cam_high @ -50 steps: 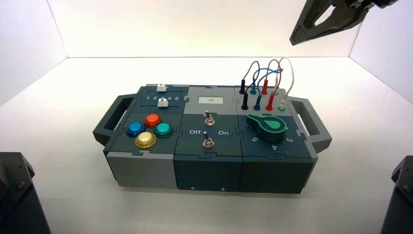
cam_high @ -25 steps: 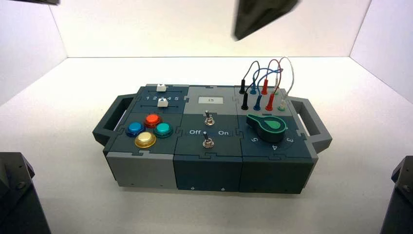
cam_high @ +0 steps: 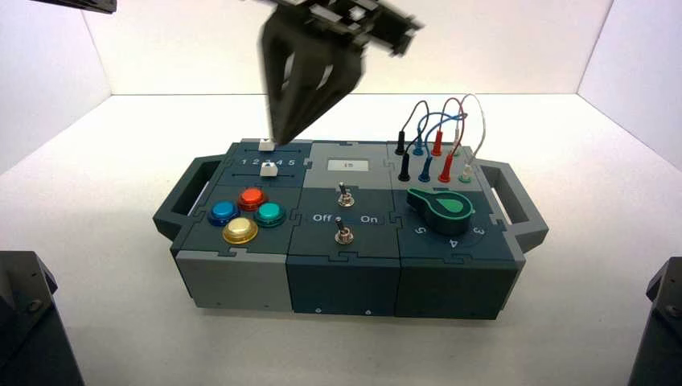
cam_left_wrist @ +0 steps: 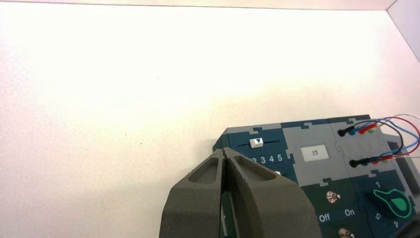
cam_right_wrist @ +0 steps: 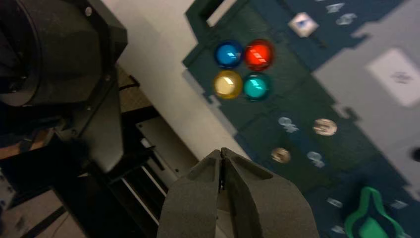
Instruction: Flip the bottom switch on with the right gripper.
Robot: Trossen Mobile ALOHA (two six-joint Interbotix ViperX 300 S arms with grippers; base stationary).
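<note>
The bottom switch [cam_high: 344, 235] is a small metal toggle in a shiny round collar on the dark teal middle panel, just below the "Off" and "On" lettering. It also shows as the bottom switch [cam_right_wrist: 281, 155] and the bottom switch [cam_left_wrist: 345, 232]. My right gripper [cam_high: 281, 135] hangs blurred, high over the box's back left near the sliders, well apart from the switch. Its tapered fingers [cam_right_wrist: 247, 188] are pressed together and hold nothing. My left gripper [cam_left_wrist: 225, 150] is shut and empty, off the box's back left corner.
The top switch [cam_high: 343, 193] stands just behind the bottom one. Four coloured buttons [cam_high: 241, 213] lie to the left and two white sliders [cam_high: 268, 157] behind them. A green knob [cam_high: 441, 209] and plugged wires [cam_high: 438, 137] fill the right. The left arm [cam_high: 72, 4] edges in at top left.
My right gripper has swept from the top right corner leftward across the back, and now hangs lower over the sliders. The left arm's edge has come in at top left.
</note>
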